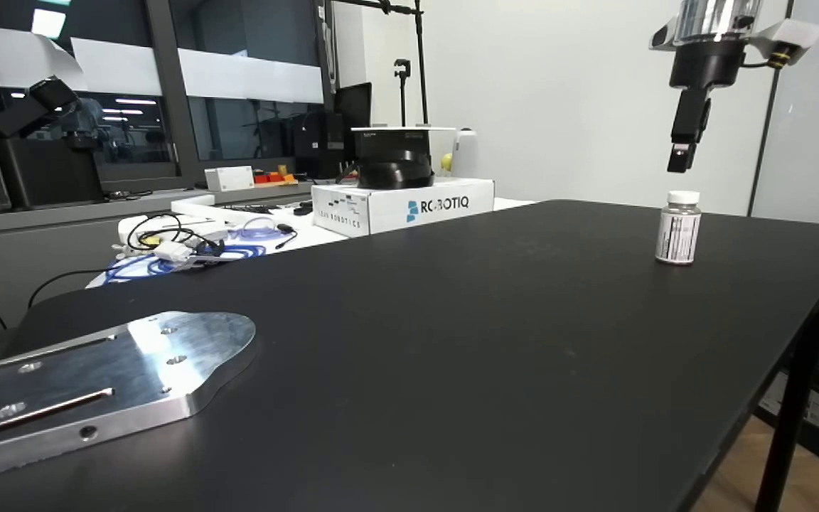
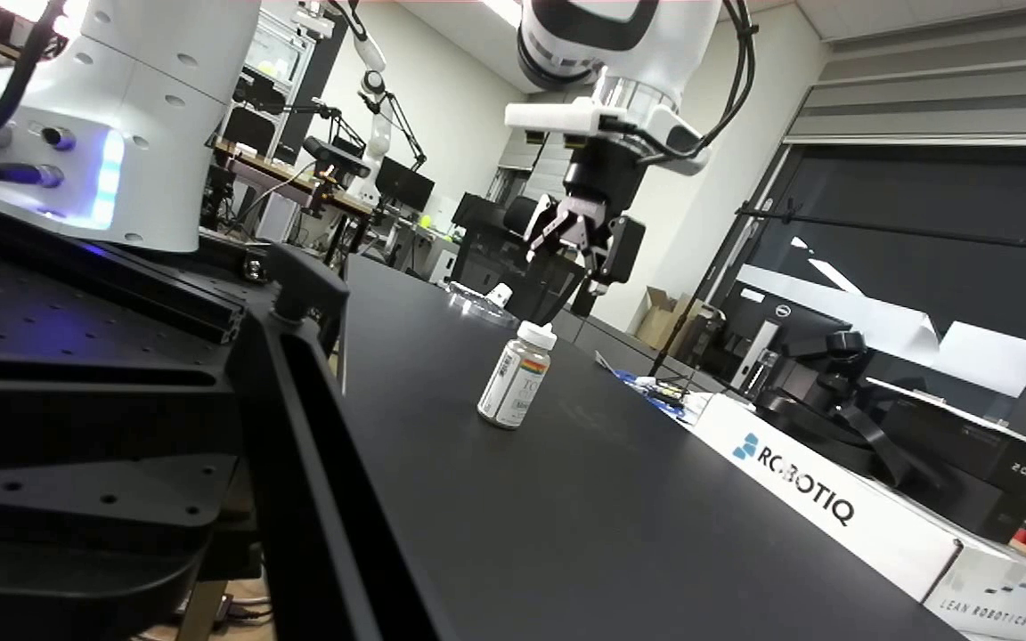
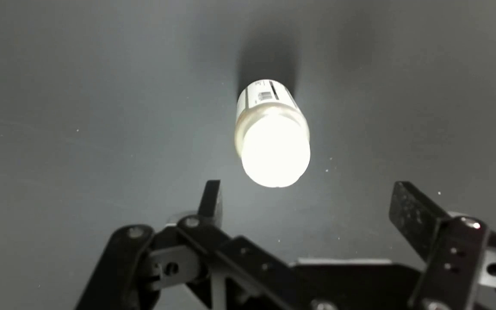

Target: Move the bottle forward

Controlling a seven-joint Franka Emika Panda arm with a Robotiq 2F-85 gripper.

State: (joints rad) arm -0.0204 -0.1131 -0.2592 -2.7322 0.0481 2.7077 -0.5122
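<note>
Well, nearest to me a shiny metal plate (image 1: 125, 370), drilled with holes and cut with long slots, lies on the black table (image 1: 452, 355), part of it running out of sight at the left. Farther along the same tabletop stands the bottle (image 1: 678, 227), upright, over towards the right, a small thing with a white cap (image 1: 683, 198) and a pale label (image 1: 676, 242); in an exterior view I can make out an orange-brown band (image 2: 533, 366) across that label. Higher than the cap hangs the gripper (image 3: 307, 191), pointing down and apart from the bottle, and the wrist view shows its two dark fingers (image 3: 413, 215) spread wide. There the bottle shows ahead of them, closer to the finger on that view's left, with a dark shadow (image 3: 269, 56) by its base. A white arm (image 2: 678, 58) carries the gripper from above. Beyond the table, a white carton (image 1: 388, 213) lettered ROBOTIQ bears some black gear (image 1: 395, 174) too jumbled for me to name, and near it sprawls a tangle of cables (image 1: 189, 245), blue ones among them. Past those, a small white box (image 1: 229, 178) and some orange and red pieces (image 1: 271, 179) sit on the sill (image 1: 61, 219), in front of dark windows (image 1: 246, 25) partly covered with white sheets (image 1: 249, 75); over to the right rises a white wall (image 1: 559, 107).
</note>
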